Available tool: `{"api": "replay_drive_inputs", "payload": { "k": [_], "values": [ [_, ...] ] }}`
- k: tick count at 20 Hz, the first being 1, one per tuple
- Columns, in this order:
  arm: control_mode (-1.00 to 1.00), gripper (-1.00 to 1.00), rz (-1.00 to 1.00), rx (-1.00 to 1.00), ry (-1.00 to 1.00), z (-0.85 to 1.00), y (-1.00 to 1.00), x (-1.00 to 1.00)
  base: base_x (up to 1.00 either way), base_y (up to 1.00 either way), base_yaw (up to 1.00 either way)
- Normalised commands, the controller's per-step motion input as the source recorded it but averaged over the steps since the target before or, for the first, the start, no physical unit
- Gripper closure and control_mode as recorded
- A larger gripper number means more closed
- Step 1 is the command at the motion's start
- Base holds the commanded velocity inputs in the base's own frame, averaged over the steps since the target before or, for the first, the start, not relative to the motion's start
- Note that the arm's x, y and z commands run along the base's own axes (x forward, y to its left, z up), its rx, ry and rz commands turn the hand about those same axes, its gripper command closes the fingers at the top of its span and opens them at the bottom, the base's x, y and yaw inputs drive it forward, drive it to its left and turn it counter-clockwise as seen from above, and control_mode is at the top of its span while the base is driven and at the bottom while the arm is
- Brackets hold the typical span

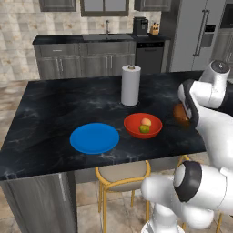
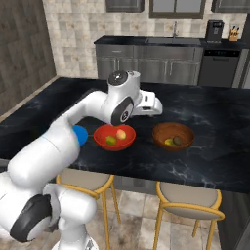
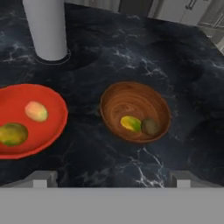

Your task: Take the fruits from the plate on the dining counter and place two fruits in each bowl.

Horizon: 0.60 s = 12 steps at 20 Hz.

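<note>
Here we see the four fruits already sorted: the peach-orange fruit (image 3: 36, 111) and the yellow-green fruit (image 3: 12, 134) lie in the red bowl (image 3: 50, 131), and the olive-yellow fruit (image 3: 131, 123) touches the dark brown fruit (image 3: 150, 126) in the brown bowl (image 3: 127, 99). In the hand view the brown bowl sits near the centre, with the red bowl at nine o'clock from it, the two apart on the black worktop (image 3: 131, 57). The blue plate (image 1: 94, 138) lies bare at nine o'clock of the red bowl in the left base view, just beside it. A white paper towel roll (image 1: 130, 85) stands upright at twelve o'clock of the red bowl. We find the jaws (image 3: 112, 179) released, spread wide and holding nothing, hovering above the worktop on the near side of the brown bowl. Yellow-framed stools (image 2: 189, 199) stand under the worktop's front edge.
</note>
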Motion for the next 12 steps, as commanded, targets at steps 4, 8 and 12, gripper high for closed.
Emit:
{"api": "replay_drive_inputs", "payload": {
  "k": [4, 8, 12],
  "values": [
    [-1.00, -1.00, 0.00, 0.00, 0.00, 1.00, 1.00, -0.97, 0.00, 0.00, 0.00],
    [-1.00, -1.00, 0.00, 0.06, 0.00, 0.99, 0.95, -0.99, 0.00, 0.00, 0.00],
    [-1.00, -1.00, 0.00, 0.16, 0.00, 0.89, 0.72, -0.99, 0.00, 0.00, 0.00]
  ]
}}
